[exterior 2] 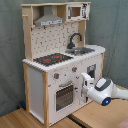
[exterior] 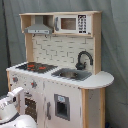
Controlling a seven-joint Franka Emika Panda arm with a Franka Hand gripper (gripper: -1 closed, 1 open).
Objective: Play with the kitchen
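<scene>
The kitchen (exterior: 65, 55) is a white and light-wood toy, seen whole only in the second exterior view. It has a black-red stovetop (exterior: 36, 66), a steel sink (exterior: 72, 75), a black faucet (exterior: 82, 59) and a grey hood (exterior: 39, 29). In the second exterior view the kitchen (exterior 2: 37, 80) stands at the left, its windowed oven door (exterior 2: 64, 96) facing my arm. My white gripper (exterior 2: 86, 80) hovers close to the front panel, right of the oven door and just below the knobs. In the first exterior view my gripper (exterior: 15, 93) shows at the lower left, in front of the oven.
A toy microwave (exterior 2: 75, 11) sits in the top shelf beside the hood. A grey-green curtain (exterior: 115, 50) hangs behind everything. The kitchen stands on light wooden boards (exterior 2: 30, 119). The rounded counter end (exterior: 102, 79) juts out past the sink.
</scene>
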